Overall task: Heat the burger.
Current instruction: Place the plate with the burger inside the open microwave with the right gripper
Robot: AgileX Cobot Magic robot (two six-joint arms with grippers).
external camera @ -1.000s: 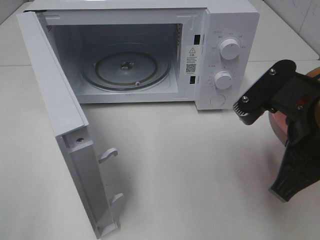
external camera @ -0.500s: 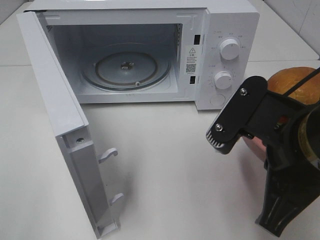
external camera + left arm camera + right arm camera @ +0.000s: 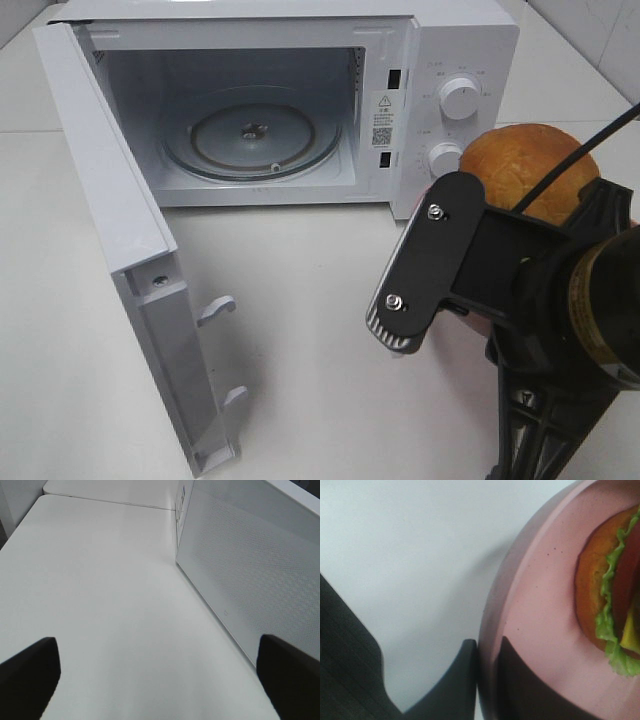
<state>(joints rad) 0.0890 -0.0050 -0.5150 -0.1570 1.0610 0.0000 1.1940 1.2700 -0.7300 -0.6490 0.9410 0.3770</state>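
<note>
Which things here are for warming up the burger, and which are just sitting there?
For the job: golden-bun burger, round pink plate under it, right gripper shut on its rim, open white microwave, its glass turntable.
Just there: white table, open left gripper.

Right end effector (image 3: 486,677): matte black, flat side panel with two silver screws (image 3: 436,212), ribbed tip. Black cable (image 3: 575,160). Brass-coloured wrist band (image 3: 603,300).

I see a kitchen-style test bench: a white boxy microwave oven (image 3: 488,60) with two round dials (image 3: 459,98) on a plain white worktop (image 3: 320,300), pale tiles (image 3: 610,50) behind
</note>
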